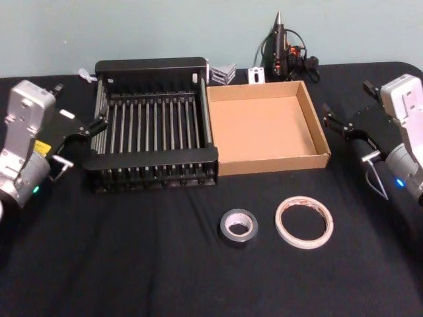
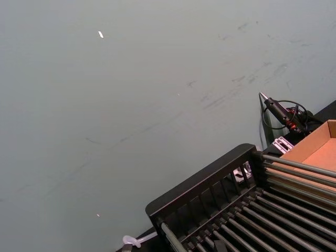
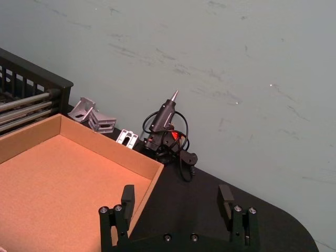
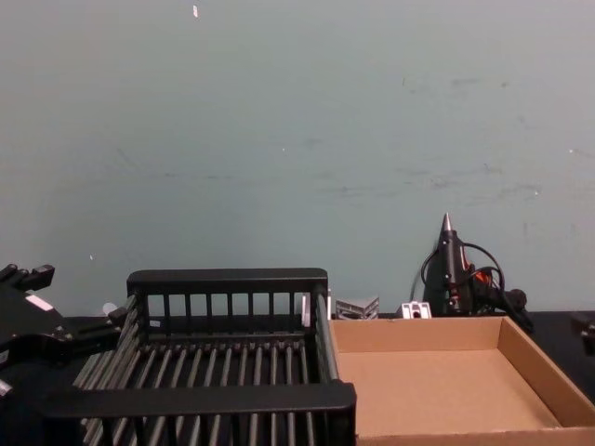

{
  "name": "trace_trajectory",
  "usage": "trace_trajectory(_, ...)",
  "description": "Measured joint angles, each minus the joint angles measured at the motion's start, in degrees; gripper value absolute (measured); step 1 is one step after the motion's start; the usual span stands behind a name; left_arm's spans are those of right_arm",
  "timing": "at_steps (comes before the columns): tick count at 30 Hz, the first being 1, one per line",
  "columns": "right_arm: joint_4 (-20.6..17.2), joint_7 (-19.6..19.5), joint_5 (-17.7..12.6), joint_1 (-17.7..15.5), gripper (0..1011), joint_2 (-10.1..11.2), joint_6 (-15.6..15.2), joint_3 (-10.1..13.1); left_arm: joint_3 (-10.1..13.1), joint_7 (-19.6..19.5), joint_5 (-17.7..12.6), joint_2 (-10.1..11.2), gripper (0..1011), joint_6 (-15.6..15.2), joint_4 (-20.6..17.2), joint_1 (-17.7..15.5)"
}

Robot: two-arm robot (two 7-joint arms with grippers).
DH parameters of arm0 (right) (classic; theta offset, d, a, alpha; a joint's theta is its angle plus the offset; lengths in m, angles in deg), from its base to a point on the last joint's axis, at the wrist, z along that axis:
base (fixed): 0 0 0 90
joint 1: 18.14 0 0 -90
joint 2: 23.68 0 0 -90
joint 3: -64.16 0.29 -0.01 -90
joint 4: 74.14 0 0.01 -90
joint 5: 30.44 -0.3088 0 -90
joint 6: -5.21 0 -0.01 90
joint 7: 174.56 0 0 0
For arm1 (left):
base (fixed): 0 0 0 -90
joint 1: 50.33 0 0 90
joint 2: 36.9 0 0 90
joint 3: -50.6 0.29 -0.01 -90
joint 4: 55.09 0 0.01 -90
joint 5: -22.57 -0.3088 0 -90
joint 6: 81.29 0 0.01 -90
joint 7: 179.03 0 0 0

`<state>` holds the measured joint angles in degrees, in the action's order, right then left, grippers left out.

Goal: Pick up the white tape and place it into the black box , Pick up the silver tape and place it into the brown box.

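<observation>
From my head camera, the black box (image 1: 153,125) and the brown box (image 1: 264,127) sit side by side, walls touching, at the far middle of the black table (image 1: 132,264). Both hold nothing. Nearer to me, the silver tape (image 1: 238,226) lies flat just beside the white tape (image 1: 304,222), the two apart, both in front of the brown box. My left gripper (image 1: 92,127) hangs at the crate's left side, fingers spread, holding nothing. My right gripper (image 1: 335,123) hangs just right of the brown box, also spread and unloaded. Behind the boxes stand a glue gun (image 1: 280,41) with its cord and some small metal brackets (image 1: 223,72).

My left wrist camera looks over the crate's barred far wall (image 2: 205,189) to the grey-green wall, with the glue gun (image 2: 281,113) and a corner of the brown box (image 2: 315,152) beyond.

My right wrist camera shows my right fingers (image 3: 127,197) parted wide over the tray's corner (image 3: 63,173), nothing between them.

From my chest camera, the left gripper (image 4: 37,334) shows as a dark shape beside the crate (image 4: 228,372); its fingers are probably open, though they blur into the crate there.
</observation>
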<state>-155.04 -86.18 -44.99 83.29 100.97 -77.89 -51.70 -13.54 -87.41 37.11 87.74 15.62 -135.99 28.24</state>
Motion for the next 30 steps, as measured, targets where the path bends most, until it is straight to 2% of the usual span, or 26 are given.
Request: trace_trajectory(30,0.00,0.00,0.00,0.00,1002,0.00,0.00,0.00,0.00,0.00,0.00,0.00,1001,0.00,0.00,0.00)
